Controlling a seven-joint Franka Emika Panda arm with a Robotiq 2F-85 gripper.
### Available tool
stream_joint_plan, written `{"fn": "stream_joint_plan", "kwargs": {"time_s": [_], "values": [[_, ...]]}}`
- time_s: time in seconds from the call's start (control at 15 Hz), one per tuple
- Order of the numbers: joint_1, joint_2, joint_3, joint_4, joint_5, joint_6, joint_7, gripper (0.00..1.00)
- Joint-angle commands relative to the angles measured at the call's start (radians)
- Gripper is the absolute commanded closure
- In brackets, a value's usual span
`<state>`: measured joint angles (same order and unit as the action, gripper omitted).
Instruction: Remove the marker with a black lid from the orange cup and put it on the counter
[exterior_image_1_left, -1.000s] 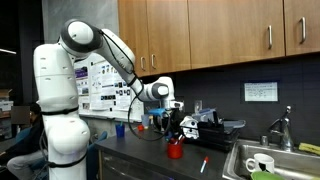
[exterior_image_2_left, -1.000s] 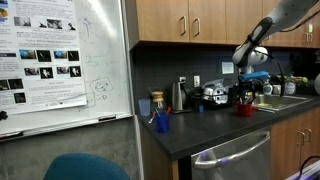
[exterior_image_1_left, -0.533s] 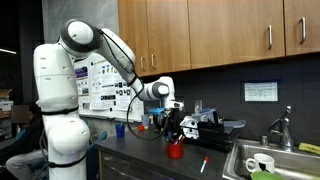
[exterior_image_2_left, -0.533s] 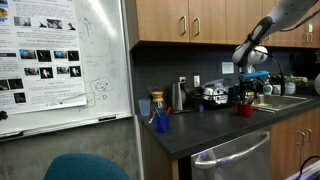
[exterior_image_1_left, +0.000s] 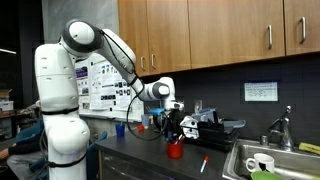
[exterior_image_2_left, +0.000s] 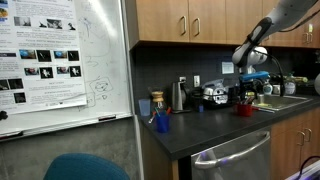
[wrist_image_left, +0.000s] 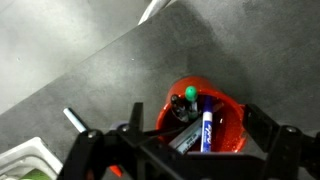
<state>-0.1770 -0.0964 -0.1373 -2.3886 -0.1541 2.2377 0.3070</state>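
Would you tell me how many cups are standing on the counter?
2: the orange cup directly under the claw, and the blue cup farther along, toward the whiteboard. A white mug sits in the sink; others may be hidden.

The arm (exterior_image_1_left: 58, 85) is standing out in glossy white at the left of an exterior view. Its thick, rounded segments are bulging like stacked drums, with dark grey bands showing at the joints. A thin black cable (exterior_image_1_left: 130, 68) is running along the slimmer links toward the middle of the frame. The wrist end is looking white with a dark ring and black fittings, and the claw (exterior_image_1_left: 172, 128) under it is reading as black. At the upper right of an exterior view the arm (exterior_image_2_left: 270, 28) is showing pale grey-white, its claw (exterior_image_2_left: 246, 88) dark. Along the bottom of the wrist view the claw (wrist_image_left: 188, 150) is appearing as black angular bars and linkages, somewhat blurred.
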Motion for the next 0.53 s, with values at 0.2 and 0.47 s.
{"fn": "stream_joint_plan", "kwargs": {"time_s": [0.2, 0.47], "values": [[0.001, 0.024, -0.002, 0.032, 0.012, -0.016, 0.008, 0.39], [0.001, 0.028, -0.003, 0.038, 0.011, -0.018, 0.007, 0.73]]}}
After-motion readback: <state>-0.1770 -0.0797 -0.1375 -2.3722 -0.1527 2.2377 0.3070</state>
